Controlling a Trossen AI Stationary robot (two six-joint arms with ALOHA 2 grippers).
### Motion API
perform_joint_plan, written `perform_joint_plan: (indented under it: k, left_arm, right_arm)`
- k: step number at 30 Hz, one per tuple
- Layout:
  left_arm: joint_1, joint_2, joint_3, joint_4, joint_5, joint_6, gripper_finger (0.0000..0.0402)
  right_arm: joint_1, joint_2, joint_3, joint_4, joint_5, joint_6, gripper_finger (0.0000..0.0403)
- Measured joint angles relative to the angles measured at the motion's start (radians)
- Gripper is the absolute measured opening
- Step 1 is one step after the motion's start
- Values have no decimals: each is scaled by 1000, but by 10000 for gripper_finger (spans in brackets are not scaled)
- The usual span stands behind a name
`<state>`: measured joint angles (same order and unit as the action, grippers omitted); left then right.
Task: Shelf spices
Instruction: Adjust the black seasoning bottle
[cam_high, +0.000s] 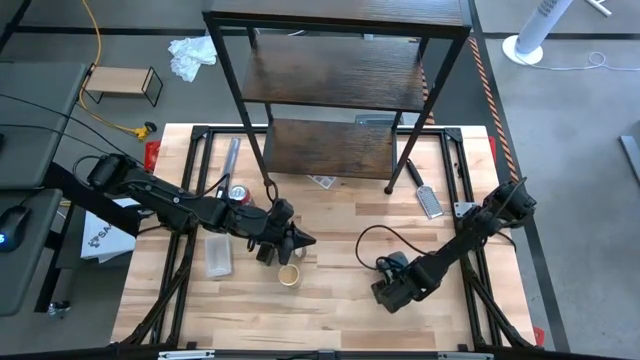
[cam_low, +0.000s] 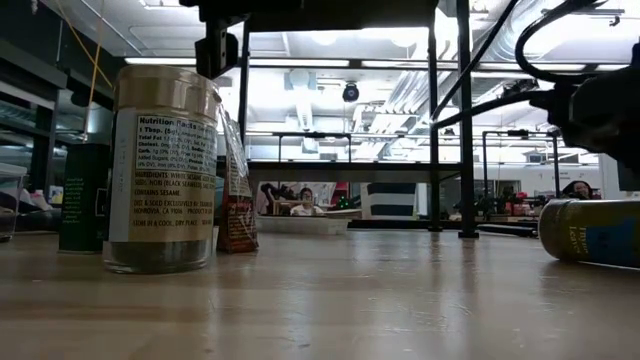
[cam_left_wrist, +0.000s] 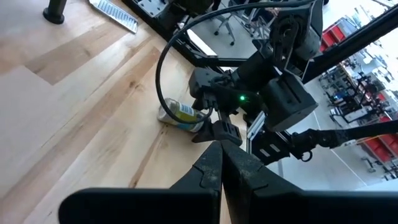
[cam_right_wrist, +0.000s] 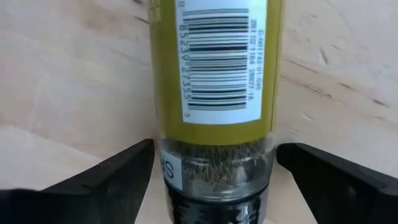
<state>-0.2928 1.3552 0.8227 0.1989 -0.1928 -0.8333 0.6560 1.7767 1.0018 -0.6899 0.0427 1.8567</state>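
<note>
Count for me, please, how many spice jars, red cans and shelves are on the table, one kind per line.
Spice jars: 3 (tan-lidded jar, dark green jar, jar lying on its side)
Red can: 1
Shelf: 1
Total: 5

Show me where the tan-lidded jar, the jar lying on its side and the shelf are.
tan-lidded jar (cam_high: 290, 276), high view, on its round lid.
lying jar (cam_right_wrist: 214, 74), right wrist view, on its barcode label, between the open right gripper's fingers.
shelf (cam_high: 335, 75), high view, on a dark wood board.
</note>
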Motion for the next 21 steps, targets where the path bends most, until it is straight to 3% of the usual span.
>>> perform_joint_plan:
  k: [5, 10, 13, 16, 21]
  left_arm:
    - [0, 0, 0, 0, 0, 16, 0]
    - [0, 0, 0, 0, -3, 27, 0]
    - [0, 0, 0, 0, -4, 30, 0]
    - [0, 0, 0, 1, -4, 43, 0]
    - [0, 0, 0, 2, -8, 84, 0]
  right_arm:
    - [-13, 0, -1, -8, -1, -42, 314]
    - [-13, -3, 0, -44, -43, -82, 187]
    - [-5, -13, 20, -90, -110, -171, 186]
    - [4, -50, 78, -206, -294, -326, 186]
    - [-7, -75, 149, -432, -741, -648, 186]
